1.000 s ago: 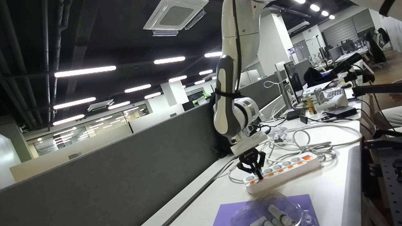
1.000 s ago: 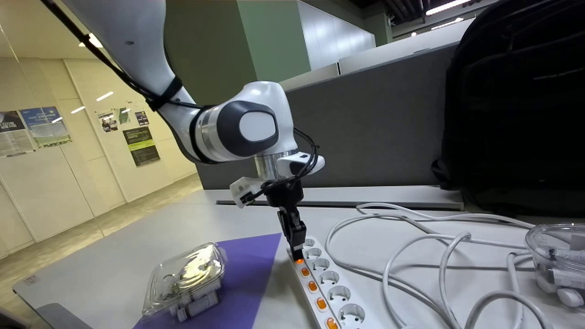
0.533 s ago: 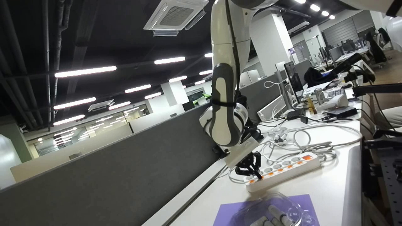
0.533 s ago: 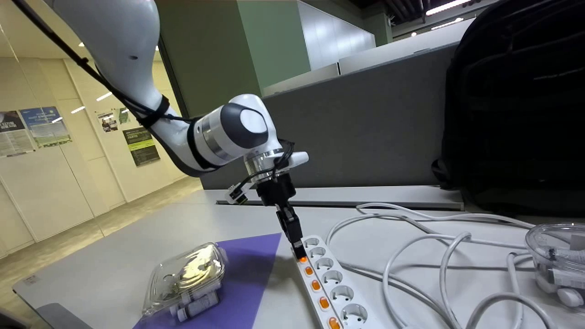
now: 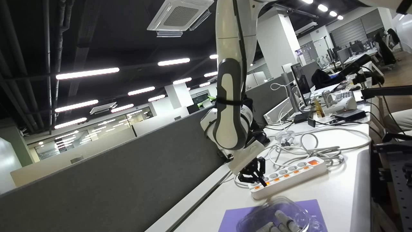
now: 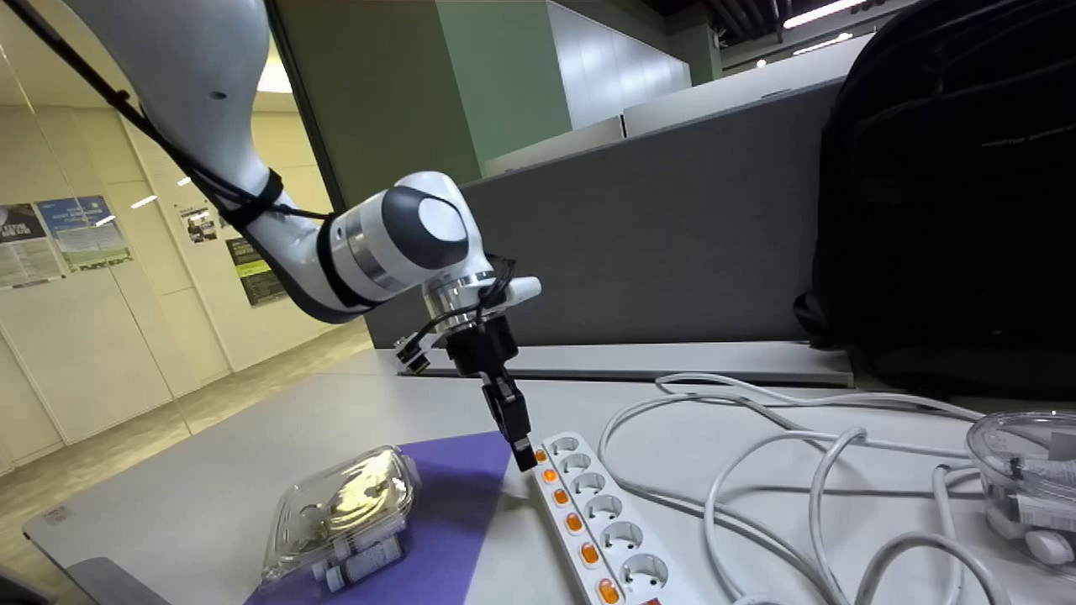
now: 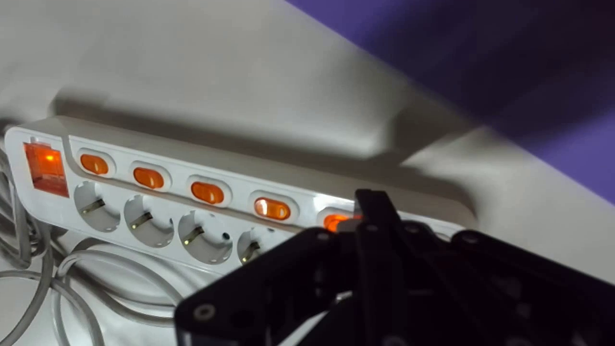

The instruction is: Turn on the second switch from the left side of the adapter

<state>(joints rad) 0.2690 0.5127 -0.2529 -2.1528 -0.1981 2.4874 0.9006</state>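
While the closed, empty gripper [image 6: 524, 459] stands just beside the second switch [image 7: 336, 222] of the adapter [image 7: 240, 192], its apparent glow suggests pressing done, withdrawal remaining.

A long, narrow white adapter [image 5: 291, 181] lies flat and face up on a white desk [image 5: 336, 191]. Six round sockets [image 6: 603, 507] run beside a row of six small orange switches [image 6: 573, 523], with a larger rectangular orange-red switch [image 7: 46, 169], a bright spot within it, at one end. Second from the opposite end, one small switch [image 7: 335, 222] shows brighter orange, partly hidden in the wrist view.
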